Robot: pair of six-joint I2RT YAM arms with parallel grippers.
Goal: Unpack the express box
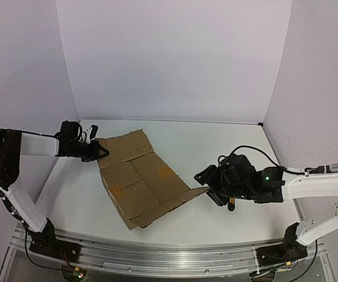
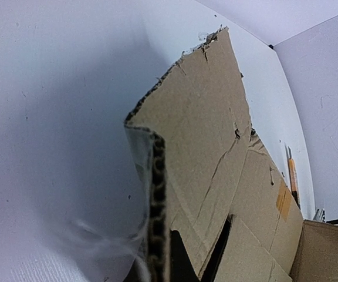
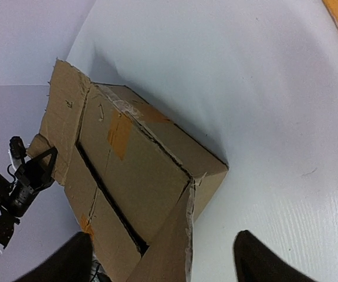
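Express box (image 1: 139, 182) sits mid-table, a bit toward the left edge, inner flaps shut with a dark slit between them. Right gripper (image 3: 169, 254) is spread wide around the right outer flap (image 1: 182, 199), not pinching. I'd clamp low near the fold and peel outward slowly. Left gripper (image 1: 98, 151) is at the far-left flap (image 1: 125, 144), gripping it. No readable print, just orange tape patches (image 3: 120, 133).

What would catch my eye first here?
A brown cardboard box lies in the middle of the white table, with two flaps folded outward. The left gripper meets the far flap. The right gripper, fingers wide apart, straddles the near flap.
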